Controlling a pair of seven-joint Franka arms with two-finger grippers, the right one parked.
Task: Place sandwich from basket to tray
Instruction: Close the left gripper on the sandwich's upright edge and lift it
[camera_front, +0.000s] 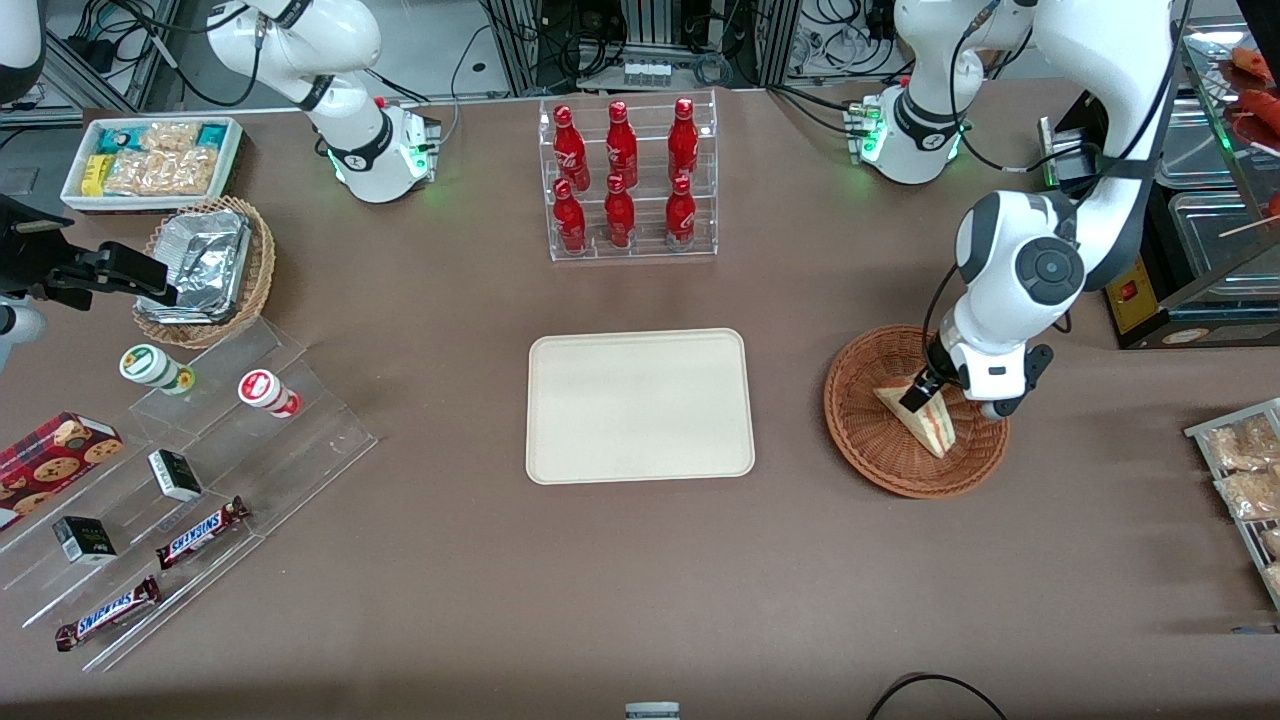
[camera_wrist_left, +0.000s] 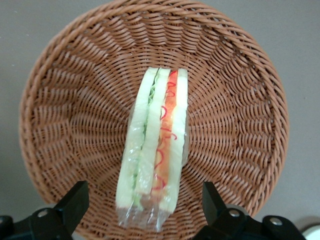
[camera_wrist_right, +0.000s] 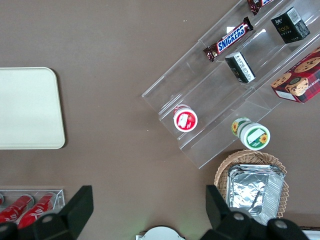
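My hand (camera_wrist_left: 142, 212) hangs spread just above the sandwich (camera_wrist_left: 156, 150), which stands on edge in the basket (camera_wrist_left: 240, 100) at the front view's right — light, soft, film-wrapped and likely slippery — so I'd pinch gently across its bread faces.

The basket (camera_wrist_left: 60, 100) is rough reddish-brown woven wicker; the sandwich (camera_wrist_left: 155, 145) sits in glossy clear plastic wrap. The gripper (camera_wrist_left: 142, 207) above them has matt black fingers. The tray (camera_front: 640, 405) looks smooth, matt cream plastic.
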